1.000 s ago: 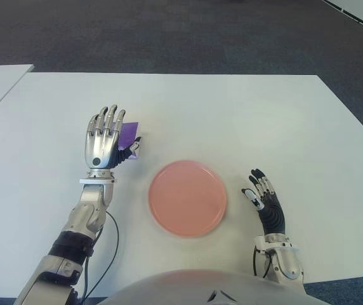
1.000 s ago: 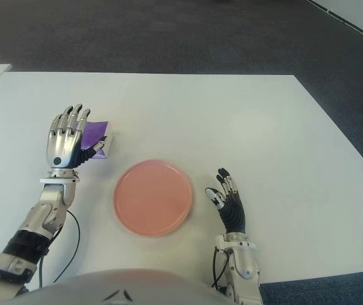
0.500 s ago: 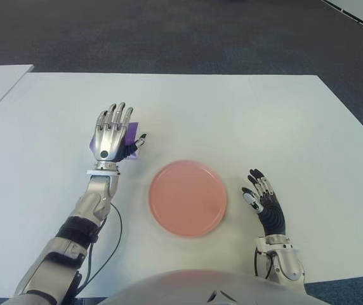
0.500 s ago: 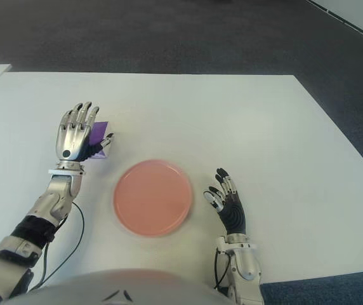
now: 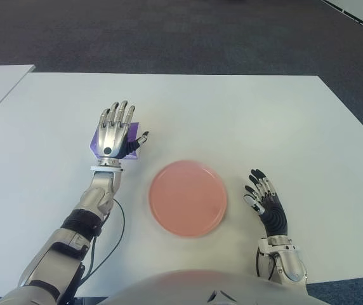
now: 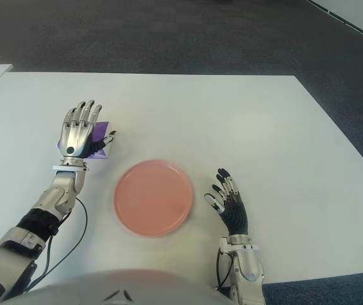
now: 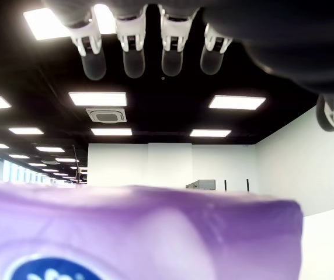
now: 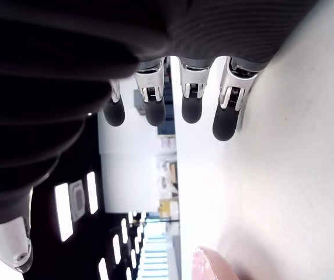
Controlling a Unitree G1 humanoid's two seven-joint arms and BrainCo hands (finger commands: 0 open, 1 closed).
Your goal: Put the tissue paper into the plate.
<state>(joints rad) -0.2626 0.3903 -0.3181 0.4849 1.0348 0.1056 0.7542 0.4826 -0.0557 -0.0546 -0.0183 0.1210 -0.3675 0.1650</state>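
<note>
Left hand fingers spread above tissue pack; logo only in wrist view.

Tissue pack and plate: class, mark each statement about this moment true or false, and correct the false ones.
1. The purple tissue pack lies in the pink plate. False: it lies on the table, left of the plate.
2. The left hand is over the pack, fingers spread. True.
3. The right hand holds the plate. False: it is open, right of the plate.
4. The plate holds nothing. True.
</note>
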